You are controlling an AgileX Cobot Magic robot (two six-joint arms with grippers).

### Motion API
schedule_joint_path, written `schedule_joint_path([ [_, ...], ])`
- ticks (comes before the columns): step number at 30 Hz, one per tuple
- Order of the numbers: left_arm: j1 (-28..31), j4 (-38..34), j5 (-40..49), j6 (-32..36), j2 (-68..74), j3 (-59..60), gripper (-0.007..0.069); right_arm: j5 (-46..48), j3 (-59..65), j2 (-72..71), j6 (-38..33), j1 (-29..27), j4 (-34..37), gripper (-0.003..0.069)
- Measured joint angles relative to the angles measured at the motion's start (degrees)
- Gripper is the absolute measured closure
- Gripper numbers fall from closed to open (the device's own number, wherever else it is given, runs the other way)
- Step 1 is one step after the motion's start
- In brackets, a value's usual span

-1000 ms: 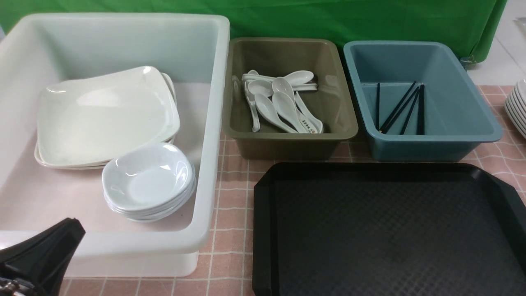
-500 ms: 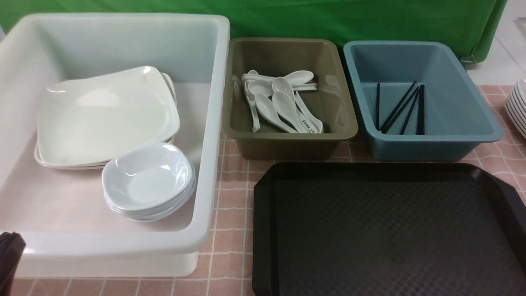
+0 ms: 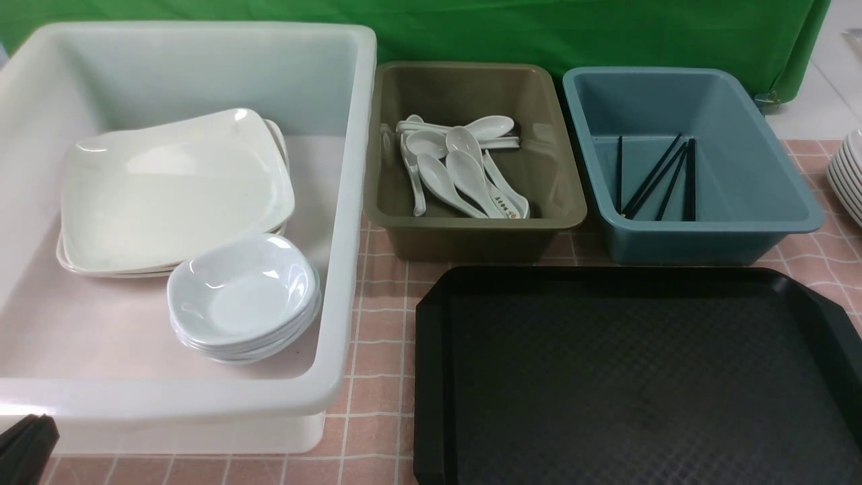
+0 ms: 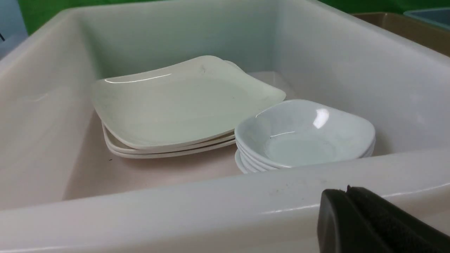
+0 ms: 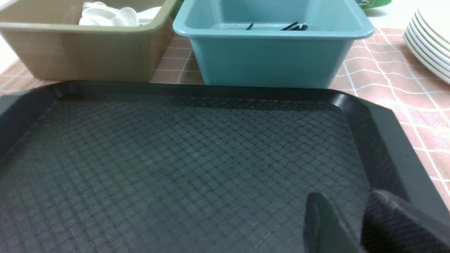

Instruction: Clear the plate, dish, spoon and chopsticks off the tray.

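The black tray [image 3: 431, 377] lies at the front right with nothing on its textured floor. The large white plate [image 3: 168, 188] tops a small stack inside the white tub [image 3: 350, 202], and the dish [image 3: 242, 289] tops a stack of several small dishes beside it. Several white spoons [image 3: 465, 172] lie in the olive tub [image 3: 471, 232]. Black chopsticks [image 3: 656, 178] rest in the blue tub [image 3: 707, 236]. My left gripper [image 3: 23, 438] is shut and empty, just outside the white tub's near wall. My right gripper [image 5: 346, 198] hangs open and empty over the tray's [image 5: 386, 140] near right part.
A stack of white plates [image 3: 848, 172] stands at the table's right edge, beyond the blue tub. The pink checked cloth [image 3: 380, 323] shows in the strip between the white tub and the tray. A green backdrop closes the far side.
My left gripper has pulled back toward the lower left corner of the front view and now only its tip shows. Nothing else has moved.
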Motion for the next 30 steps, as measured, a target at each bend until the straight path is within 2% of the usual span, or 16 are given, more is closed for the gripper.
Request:
schedule_joint_path([
  [30, 1.6, -1.1, 1.5, 0.3, 0.0, 0.0, 0.0624, 0.0, 0.0, 0.0, 0.0, 0.0, 0.0, 0.0419],
])
